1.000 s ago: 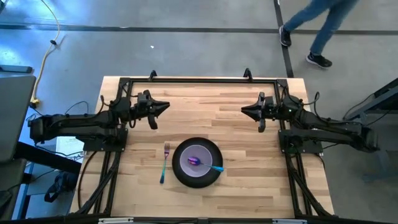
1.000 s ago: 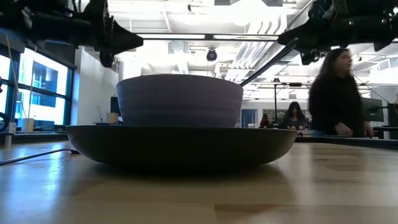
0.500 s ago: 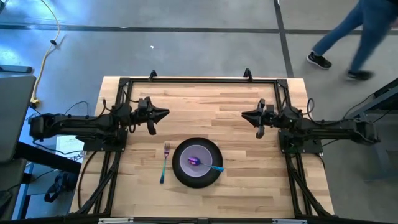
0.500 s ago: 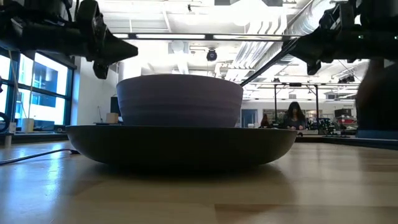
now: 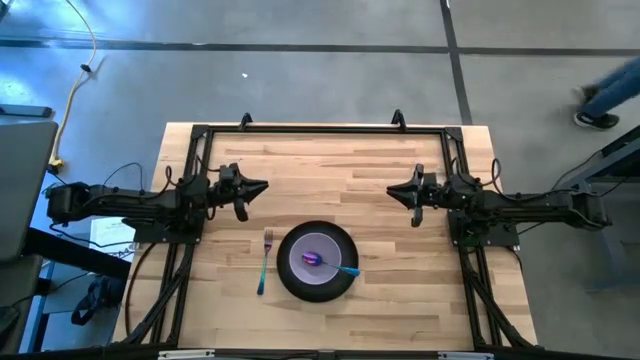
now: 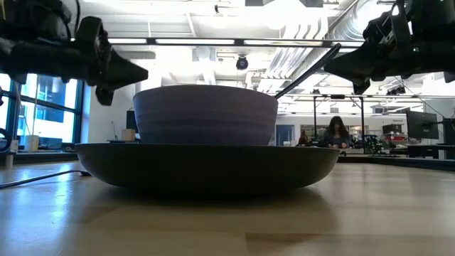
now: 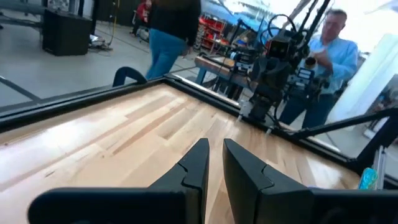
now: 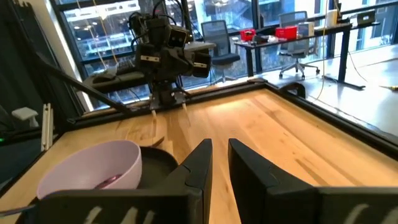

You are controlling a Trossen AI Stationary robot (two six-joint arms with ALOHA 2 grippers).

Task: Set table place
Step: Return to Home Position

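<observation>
Moved: both arms have come down a little over the last second; a person (image 5: 606, 95) walking on the floor past the far right corner has almost left the high view.
Left gripper (image 5: 262, 186): above the left half of the table, tip pointing right; fingers drawn nearly together, holding nothing.
Right gripper (image 5: 391, 190): above the right half, tip pointing left, facing the other; fingers likewise nearly together and empty.
Plate (image 5: 294, 281): black, flat on the table, near the middle of the near half.
Bowl (image 5: 322, 251): lavender, upright at the plate's centre.
Spoon (image 5: 340, 267): head inside the bowl, teal handle leaning out over the rim to the right.
Fork (image 5: 265, 262): flat on the wood just left of the plate, tines toward the far side, apart from the plate.
</observation>
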